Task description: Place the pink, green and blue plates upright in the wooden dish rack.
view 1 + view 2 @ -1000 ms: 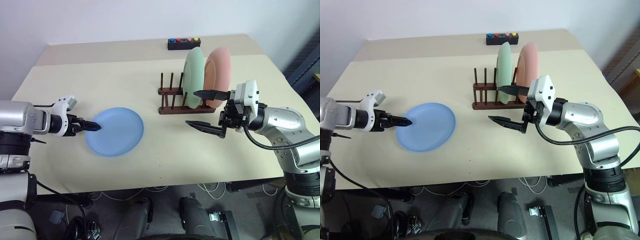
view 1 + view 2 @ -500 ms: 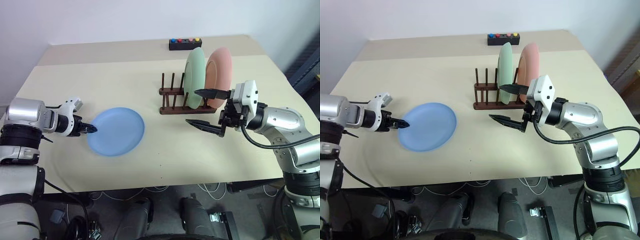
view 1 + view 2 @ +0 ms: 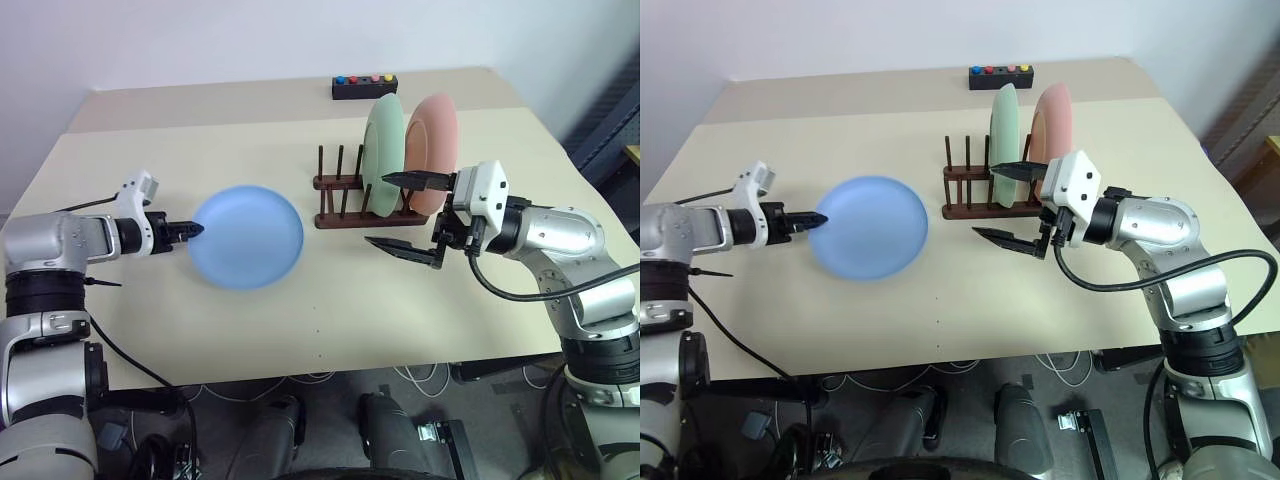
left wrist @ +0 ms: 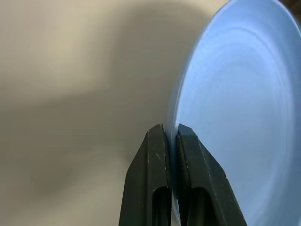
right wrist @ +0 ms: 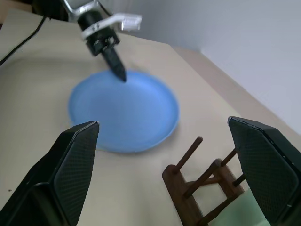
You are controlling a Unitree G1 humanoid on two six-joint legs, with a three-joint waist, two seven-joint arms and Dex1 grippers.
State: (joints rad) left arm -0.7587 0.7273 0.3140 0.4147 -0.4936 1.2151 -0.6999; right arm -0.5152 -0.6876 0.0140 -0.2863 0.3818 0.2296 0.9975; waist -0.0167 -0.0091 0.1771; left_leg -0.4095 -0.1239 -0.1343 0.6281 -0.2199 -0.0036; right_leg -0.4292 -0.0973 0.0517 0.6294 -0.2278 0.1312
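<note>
Left gripper (image 3: pixel 192 229): fingers pressed together on the left rim of the blue plate (image 3: pixel 247 237), which is pinched between them. In the left wrist view the two fingers (image 4: pixel 156 188) clamp the rim edge; their bases are cut off by the frame.

Blue plate: left of centre, tilted up off the table (image 3: pixel 200 330) on its far side. Whether its near edge touches the surface cannot be told. Bare table lies to its left, near and far sides.

Rack (image 3: pixel 366 208): right of centre, dark wooden rails with upright pegs. Its left pegs (image 3: pixel 340 164) stand free; the right end is hidden behind the plates and the right gripper.

Green plate (image 3: pixel 384 139): upright in the rack, edge toward the camera, lower rim visible at the near rail.

Pink plate (image 3: pixel 433 135): upright just right of the green one, its lower part covered by the right gripper's body.

Right gripper (image 3: pixel 397 211): fingers spread wide, holding nothing, just near of the rack; the upper finger crosses in front of the green plate, the lower hangs above bare table.

Black box (image 3: pixel 364 86): far edge, coloured buttons on top, well apart from the rack.
</note>
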